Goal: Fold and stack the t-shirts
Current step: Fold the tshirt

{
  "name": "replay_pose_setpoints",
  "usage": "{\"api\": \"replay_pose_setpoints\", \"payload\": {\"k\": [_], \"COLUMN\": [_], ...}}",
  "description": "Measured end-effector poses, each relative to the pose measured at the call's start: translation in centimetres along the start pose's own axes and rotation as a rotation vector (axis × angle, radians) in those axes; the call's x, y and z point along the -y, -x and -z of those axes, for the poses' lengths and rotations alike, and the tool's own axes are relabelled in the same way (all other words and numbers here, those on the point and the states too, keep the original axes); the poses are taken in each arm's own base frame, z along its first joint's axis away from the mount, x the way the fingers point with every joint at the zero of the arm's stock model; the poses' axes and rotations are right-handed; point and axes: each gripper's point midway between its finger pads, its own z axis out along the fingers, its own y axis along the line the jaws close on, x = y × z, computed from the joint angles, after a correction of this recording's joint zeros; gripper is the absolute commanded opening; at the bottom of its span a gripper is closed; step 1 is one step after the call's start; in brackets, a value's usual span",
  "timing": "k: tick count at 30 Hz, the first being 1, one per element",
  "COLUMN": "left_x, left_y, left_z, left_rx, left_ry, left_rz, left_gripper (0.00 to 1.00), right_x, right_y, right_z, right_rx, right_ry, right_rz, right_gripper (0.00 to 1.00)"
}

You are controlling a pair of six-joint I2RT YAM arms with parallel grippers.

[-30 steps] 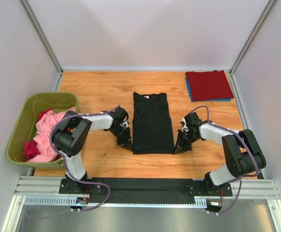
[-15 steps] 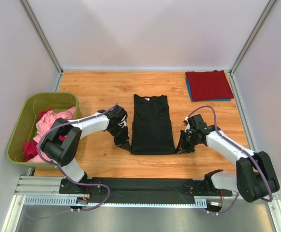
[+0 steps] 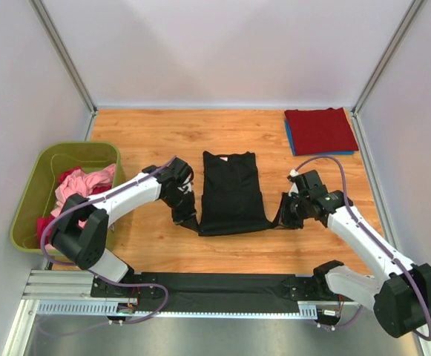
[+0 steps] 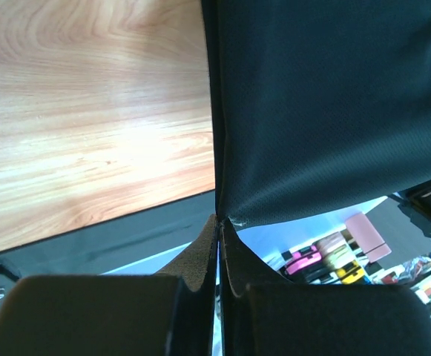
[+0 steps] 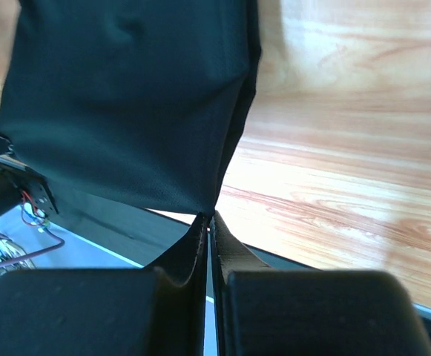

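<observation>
The black t-shirt [image 3: 231, 193], folded into a long strip, lies in the middle of the wooden table with its neck at the far end. My left gripper [image 3: 191, 220] is shut on its near left corner, and the cloth [image 4: 326, 104] hangs from the fingertips. My right gripper [image 3: 279, 220] is shut on its near right corner [image 5: 141, 104]. The near hem is lifted off the table between the two grippers. A folded dark red t-shirt [image 3: 320, 130] lies on a blue one [image 3: 289, 139] at the far right.
An olive-green bin [image 3: 30, 196] at the left table edge holds crumpled pink [image 3: 78, 194] and magenta [image 3: 48, 228] shirts. Grey walls and metal posts close the table on three sides. A black strip [image 3: 222, 283] runs along the near edge by the arm bases.
Both grippers have lifted the shirt's near hem. The near edge has risen and the shirt's visible length has shortened.
</observation>
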Motion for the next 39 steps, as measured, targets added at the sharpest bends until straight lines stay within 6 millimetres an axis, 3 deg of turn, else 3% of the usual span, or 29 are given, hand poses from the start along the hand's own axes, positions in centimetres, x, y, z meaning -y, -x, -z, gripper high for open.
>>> {"api": "replay_pose_setpoints", "payload": {"k": [5, 10, 15, 22, 27, 30, 31, 36, 38, 39], "left_x": [1.8, 3.6, 4.9, 8.0, 9.2, 8.9, 8.6, 7.7, 7.7, 8.0], "left_y": [1.1, 4.5, 9.1, 16.1, 20.9, 23.7, 24.8, 31.1, 33.7, 35.4], "left_z": [1.9, 4.3, 6.0, 8.2, 9.7, 9.2, 8.8, 5.2, 4.1, 3.8], "left_rx": [0.036, 0.103, 0.147, 0.234, 0.318, 0.34, 0.341, 0.355, 0.372, 0.388], "left_ry": [-0.011, -0.044, -0.062, -0.127, -0.178, -0.209, -0.22, -0.306, -0.341, -0.363], "left_rz": [-0.011, 0.011, 0.057, 0.048, 0.05, 0.074, 0.086, 0.118, 0.113, 0.103], "left_gripper": [0.0, 0.0, 0.0, 0.0, 0.0, 0.01, 0.05, 0.16, 0.31, 0.35], "right_x": [-1.4, -3.0, -4.6, -7.6, -8.3, -8.3, -8.2, -6.6, -5.7, -5.1], "right_y": [2.2, 5.3, 9.1, 17.5, 22.0, 24.1, 24.9, 27.8, 29.7, 30.7], "right_z": [1.5, 2.2, 1.9, 1.2, -0.2, -1.6, -2.2, -5.5, -7.0, -7.9], "right_rx": [0.054, 0.098, 0.115, 0.191, 0.227, 0.238, 0.242, 0.25, 0.266, 0.274], "right_ry": [-0.004, -0.019, -0.045, -0.052, -0.057, -0.059, -0.06, -0.087, -0.101, -0.105], "right_rz": [0.023, 0.061, 0.098, 0.14, 0.148, 0.147, 0.148, 0.14, 0.127, 0.119], "right_gripper": [0.0, 0.0, 0.0, 0.0, 0.0, 0.0, 0.0, 0.0, 0.03, 0.12]}}
